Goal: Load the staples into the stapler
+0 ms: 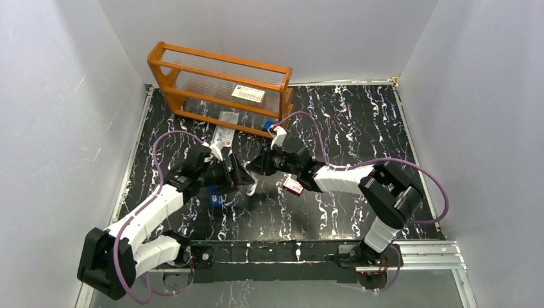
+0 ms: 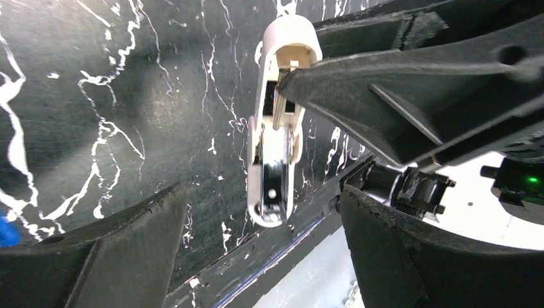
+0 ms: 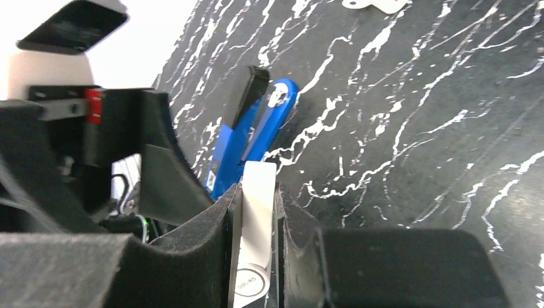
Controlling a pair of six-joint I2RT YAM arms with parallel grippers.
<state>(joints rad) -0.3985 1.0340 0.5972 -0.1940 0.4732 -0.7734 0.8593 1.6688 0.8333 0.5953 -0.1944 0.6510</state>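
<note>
Both arms reach inward and meet mid-worktop [image 1: 359,128]. Right pincer [image 3: 256,192] pinches one white stapler [image 2: 276,128]. Left pincer [image 2: 263,192] is spread around it. One blue stapler [image 3: 256,128] lies under the left arm. One staple box [image 1: 293,186] sits beside the right.

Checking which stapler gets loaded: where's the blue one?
The blue stapler lies on the table just beyond the right tool in the right wrist view; from above, it peeks out beneath the left arm.

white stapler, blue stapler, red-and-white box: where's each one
white stapler [image 2: 276,144], left wrist view, middle of its white body
blue stapler [image 3: 256,138], right wrist view, its blue body
red-and-white box [image 1: 293,186], top view, its top face
</note>
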